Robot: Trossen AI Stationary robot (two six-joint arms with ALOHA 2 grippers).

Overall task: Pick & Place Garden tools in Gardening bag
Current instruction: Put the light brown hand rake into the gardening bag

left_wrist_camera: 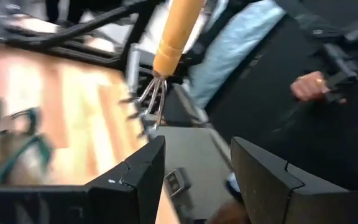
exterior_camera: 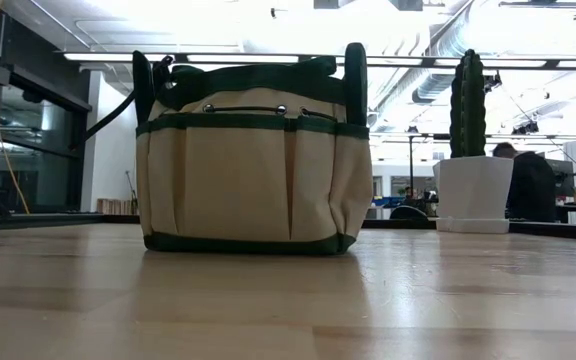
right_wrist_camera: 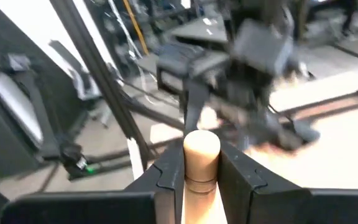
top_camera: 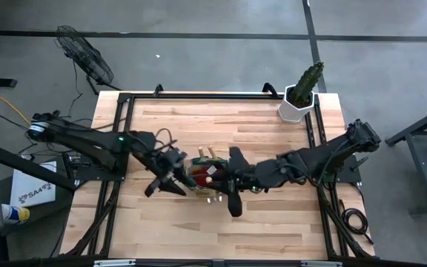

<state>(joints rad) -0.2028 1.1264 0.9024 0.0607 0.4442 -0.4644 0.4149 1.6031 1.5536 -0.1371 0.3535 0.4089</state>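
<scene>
Both arms reach in over the middle of the counter (top_camera: 273, 222), where the bag (exterior_camera: 253, 155) stands upright, tan with dark green trim and handles. From above, the bag (top_camera: 204, 176) is mostly covered by the two hands; a patch of red shows inside it, and pale wooden handles stick out at its far edge.

The left hand (top_camera: 167, 180) hovers just left of the bag with its fingers (left_wrist_camera: 135, 180) apart and nothing between them. In the left wrist view a hand rake (left_wrist_camera: 166, 56) with a wooden handle and bent metal tines hangs ahead of those fingers, prongs pointing toward them and clear of them.

The right hand (top_camera: 232, 189) sits over the bag's right side, its fingers (right_wrist_camera: 166, 171) clamped on the round end of a wooden handle (right_wrist_camera: 201, 158). That handle belongs to the hand rake.

A cactus (top_camera: 306, 83) in a white pot (exterior_camera: 473, 195) stands at the far right corner of the counter, well apart from the bag.
</scene>
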